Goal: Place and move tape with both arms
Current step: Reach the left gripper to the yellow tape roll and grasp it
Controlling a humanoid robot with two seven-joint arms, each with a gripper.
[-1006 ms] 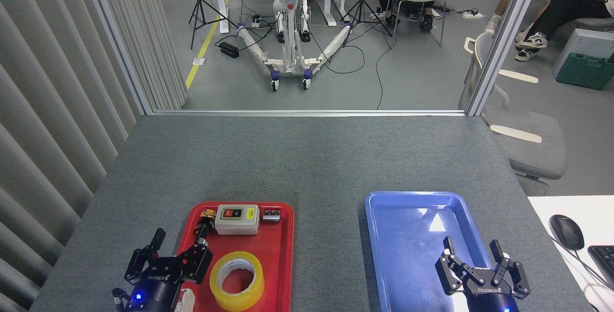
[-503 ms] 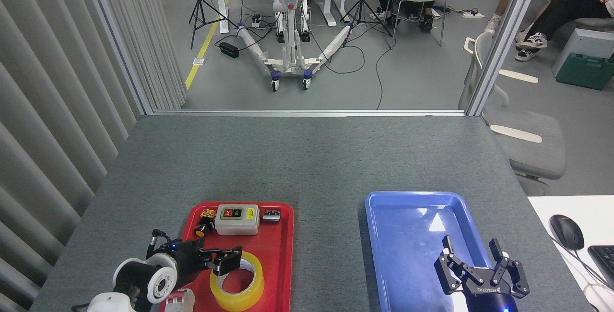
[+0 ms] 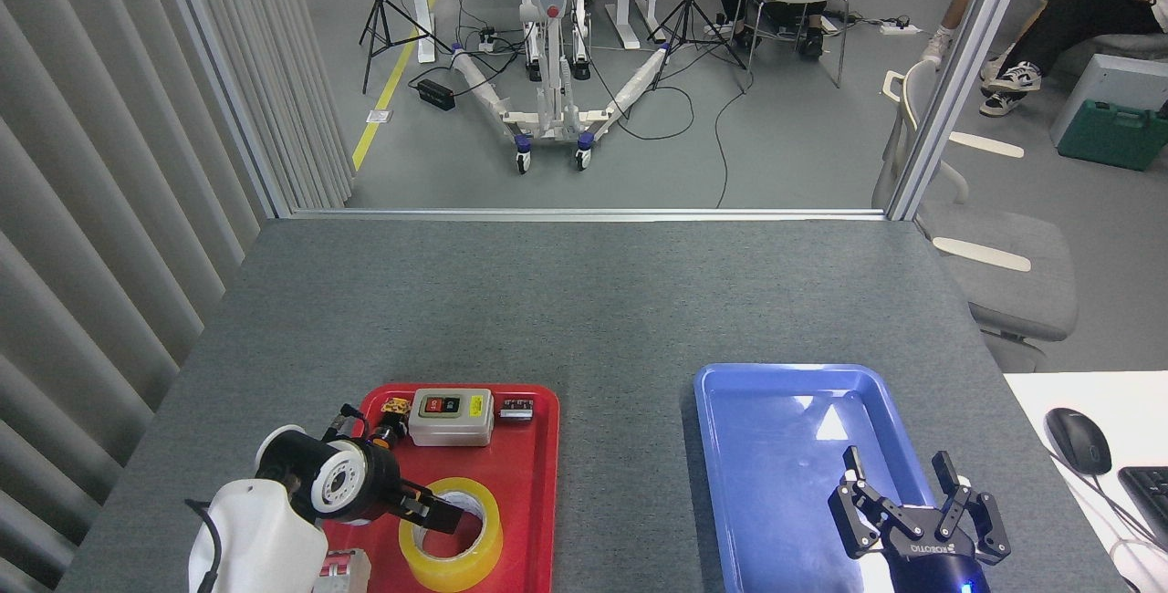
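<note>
The tape (image 3: 453, 577), a wide yellow roll with a white core, lies flat at the near end of a red tray (image 3: 527, 502). My left arm comes in from the lower left with its white-and-black wrist turned sideways. My left gripper (image 3: 445, 516) reaches over the roll's left rim, its dark fingertips (image 3: 453, 514) down at the core hole. It shows side-on, so its opening is hidden. My right gripper (image 3: 896, 462) stands open over the near part of a blue tray (image 3: 776, 447), with nothing between its fingers.
At the red tray's far end sit a pale switch box (image 3: 450, 417), a small black part (image 3: 516, 408) and a yellow-black button part (image 3: 392, 410). A mouse (image 3: 1077, 440) and keyboard (image 3: 1150, 493) lie on a white desk at the right. A glass partition borders the table's far edge.
My left arm has swung its wrist sideways and moved right, bringing its fingers from beside the tray down onto the tape's left rim and hole. The right gripper has barely moved.
</note>
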